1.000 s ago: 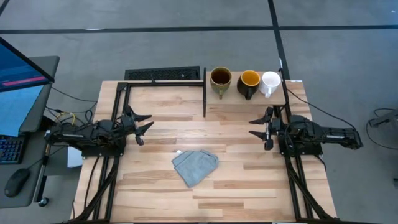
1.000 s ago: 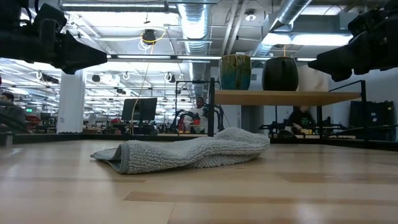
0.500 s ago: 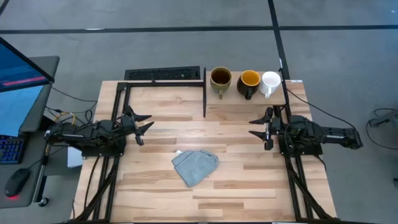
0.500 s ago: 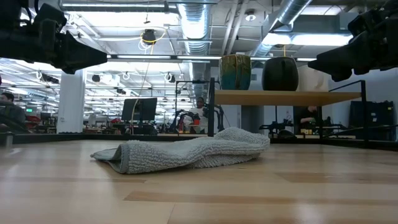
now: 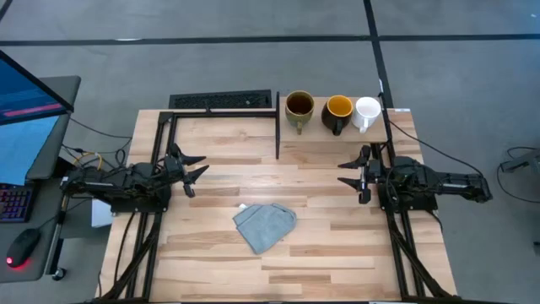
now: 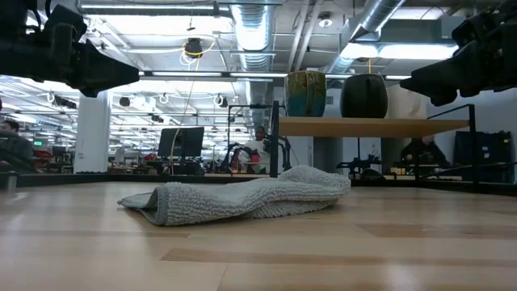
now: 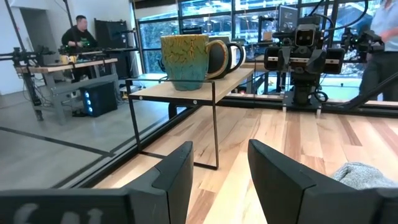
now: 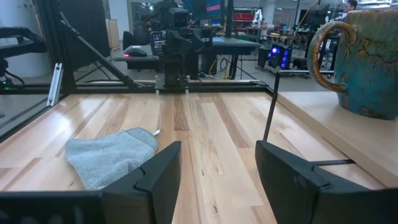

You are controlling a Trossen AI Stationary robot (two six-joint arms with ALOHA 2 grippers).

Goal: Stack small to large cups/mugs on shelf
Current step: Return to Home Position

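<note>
1. The shelf [image 5: 333, 145] sits near the top of the counter [image 5: 211, 253], a bit right of the middle in the high view.
2. Three mugs stand in a row on the shelf, along its edge nearest the top of the picture.
3. The olive mug [image 5: 299, 106] is on the left of the row. The dark mug [image 5: 338, 108], yellow inside, is in the middle. The white mug [image 5: 367, 110], the smallest one, is on the right.
4. All three mugs stand upright, side by side. None sits inside another.
5. The left claw [image 5: 202, 164] is at the left of the high view, about halfway down. Its fingers are apart and hold nothing.
6. The right claw [image 5: 342, 172] is at the right of the high view, just below the shelf in the picture. Its fingers are apart too, with nothing between them.
7. The two claws point at each other across the counter, well apart.
8. A grey-blue cloth [image 5: 265, 225] lies crumpled on the counter, a little below the middle of the high view. It touches neither claw.
9. In the low view both claws hang above the counter, in the top corners.
</note>
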